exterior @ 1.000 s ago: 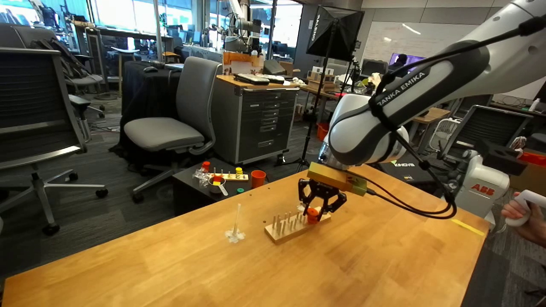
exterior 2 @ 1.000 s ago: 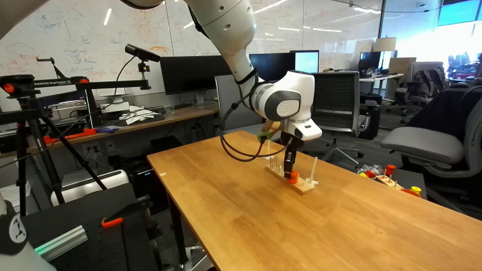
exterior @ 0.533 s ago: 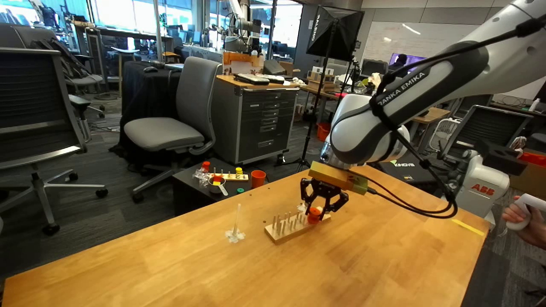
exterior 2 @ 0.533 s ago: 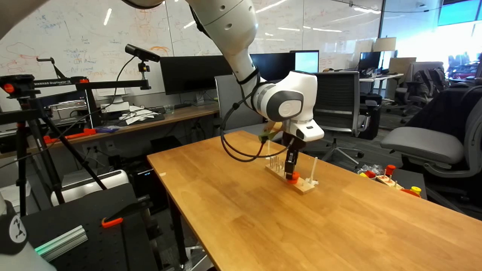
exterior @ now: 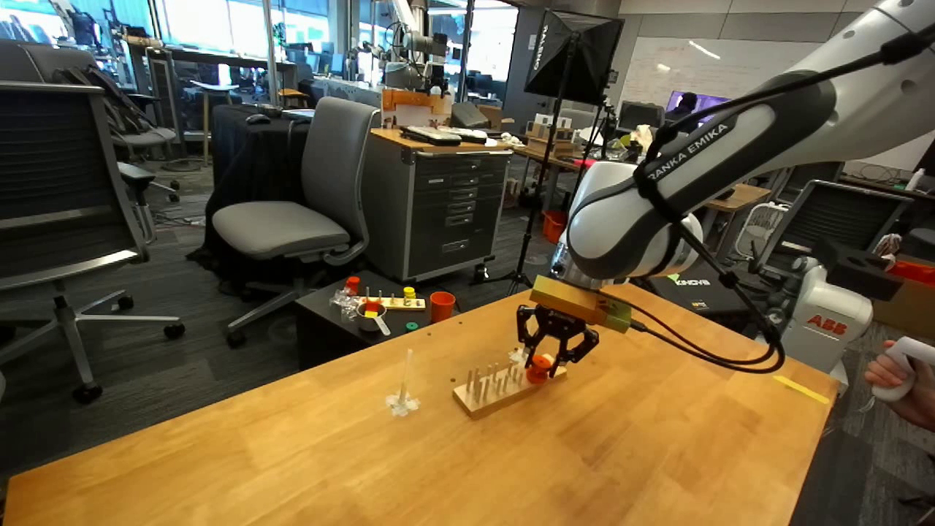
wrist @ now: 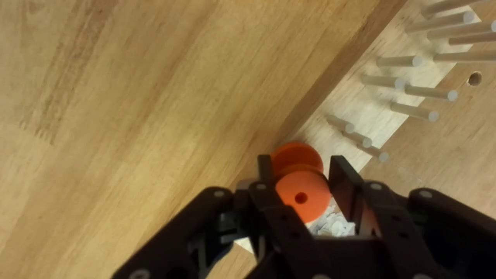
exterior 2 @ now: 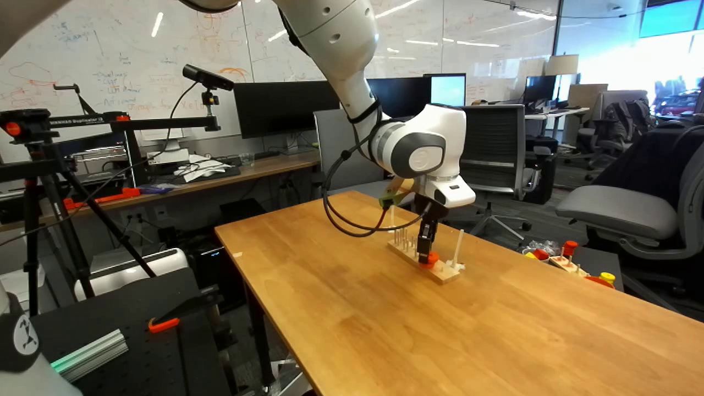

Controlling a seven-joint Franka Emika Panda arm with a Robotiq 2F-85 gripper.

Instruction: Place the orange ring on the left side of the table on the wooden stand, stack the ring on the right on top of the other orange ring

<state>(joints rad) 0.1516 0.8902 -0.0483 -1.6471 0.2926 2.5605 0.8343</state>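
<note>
A: Where's the orange ring [wrist: 306,188]?

B: Right between the fingers [wrist: 265,166] of the hand [wrist: 301,166]. Look in the lower middle of the wrist view.

A: Is the hand wide?

B: No, it's narrow. It has hold of the ring, with one finger on each side.

A: What's that little dark dot?

B: A small hole in the ring's round top.

A: I see another orange circle [wrist: 296,153] just above it in the wrist view.

B: Me too. It peeks out past the ring, and it's between the fingers too. I can't tell if it's a second ring or the bottom of the same one.

A: What's under them?

B: The wooden stand [wrist: 354,106]. It runs on a slant from the lower middle to the upper right. Lots of thin pegs [wrist: 399,61] stick up there.

A: Is the ring on a peg?

B: I can't tell, that spot is hidden. In both exterior views the ring is low, near the stand's right end.

A: And the stand?

B: It's on the brown tabletop [wrist: 135,116]. In an exterior view a thin white stick [exterior: 406,376] stands up left of it, apart.
</note>
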